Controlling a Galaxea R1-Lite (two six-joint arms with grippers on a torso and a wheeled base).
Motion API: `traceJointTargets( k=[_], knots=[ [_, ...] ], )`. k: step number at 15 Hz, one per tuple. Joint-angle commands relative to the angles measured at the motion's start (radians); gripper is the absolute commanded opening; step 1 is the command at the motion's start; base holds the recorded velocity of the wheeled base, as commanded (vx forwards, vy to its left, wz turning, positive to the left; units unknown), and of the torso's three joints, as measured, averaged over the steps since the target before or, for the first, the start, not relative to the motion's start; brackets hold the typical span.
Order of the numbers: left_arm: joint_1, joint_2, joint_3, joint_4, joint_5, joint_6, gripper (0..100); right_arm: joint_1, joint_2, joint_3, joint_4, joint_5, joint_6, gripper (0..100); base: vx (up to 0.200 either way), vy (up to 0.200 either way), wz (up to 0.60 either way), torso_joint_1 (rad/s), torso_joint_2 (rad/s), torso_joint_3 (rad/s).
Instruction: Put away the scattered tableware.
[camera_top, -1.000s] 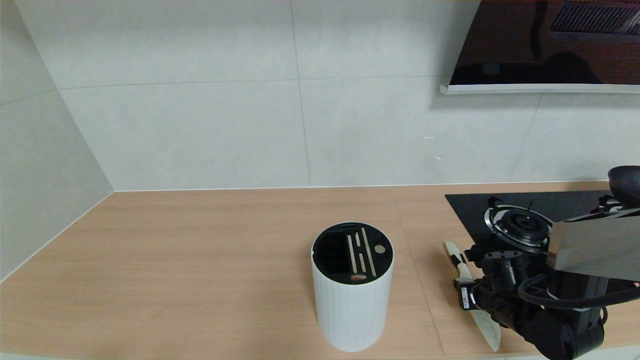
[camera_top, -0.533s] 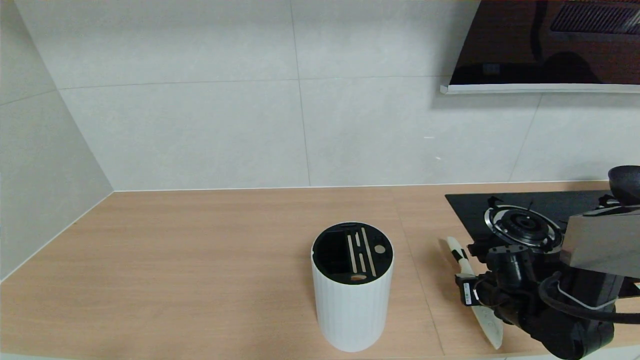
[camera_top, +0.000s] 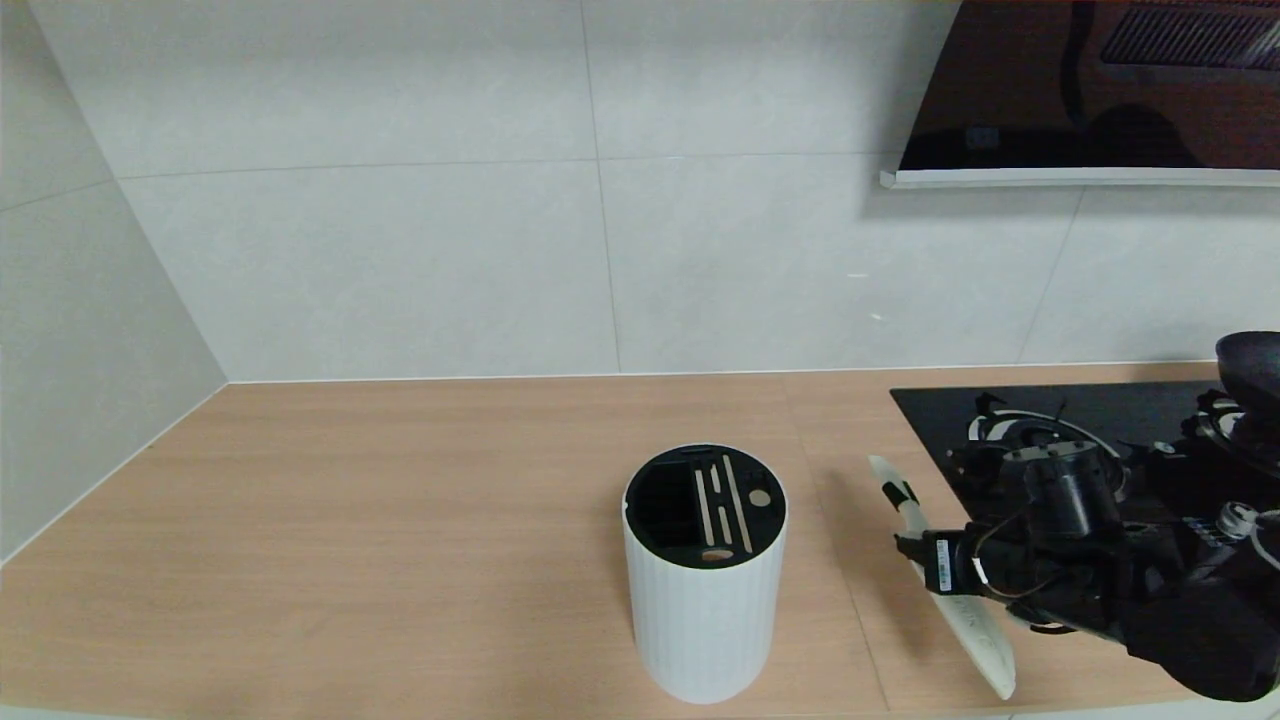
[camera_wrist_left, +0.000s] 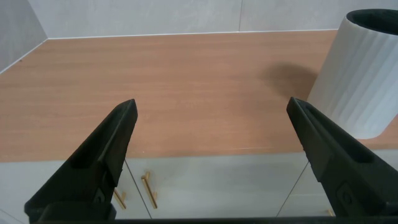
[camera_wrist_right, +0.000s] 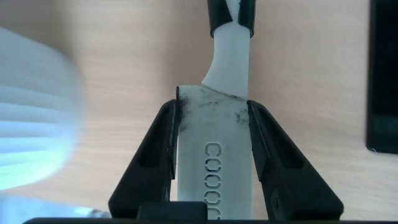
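One knife (camera_top: 980, 635) | one holder (camera_top: 705, 590) | right end effector (camera_wrist_right: 213, 113) pinching knife (blade) | left end effector (camera_wrist_left: 210, 106) spread

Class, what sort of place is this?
Probably a home kitchen: black glass gas hob set in a light wooden countertop, dark glossy extractor hood above, white knife in the right gripper.

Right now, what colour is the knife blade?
The knife blade is cream white with dark smudges; clearest in the right wrist view.
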Motion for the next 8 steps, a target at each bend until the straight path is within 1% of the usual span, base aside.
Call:
traceJointTargets(
  k=[1, 4, 5, 8],
  knots=[
    [0.000, 0.000, 0.000, 0.000, 0.000, 0.001, 100, 0.001, -0.052, 0.005, -0.004, 0.005, 0.002, 0, 0.000, 0.000, 0.00, 0.000, 0.00, 0.000],
    [0.000, 0.000, 0.000, 0.000, 0.000, 0.002, 100, 0.002, -0.054, 0.021, -0.032, 0.006, -0.006, 0, 0.000, 0.000, 0.00, 0.000, 0.00, 0.000],
    [0.000, 0.000, 0.000, 0.000, 0.000, 0.001, 100, 0.010, -0.092, 0.019, -0.035, 0.015, 0.000, 0, 0.000, 0.000, 0.00, 0.000, 0.00, 0.000],
    [0.000, 0.000, 0.000, 0.000, 0.002, 0.001, 100, 0.033, -0.220, 0.011, 0.014, 0.112, 0.040, 0, 0.000, 0.000, 0.00, 0.000, 0.00, 0.000]
  ],
)
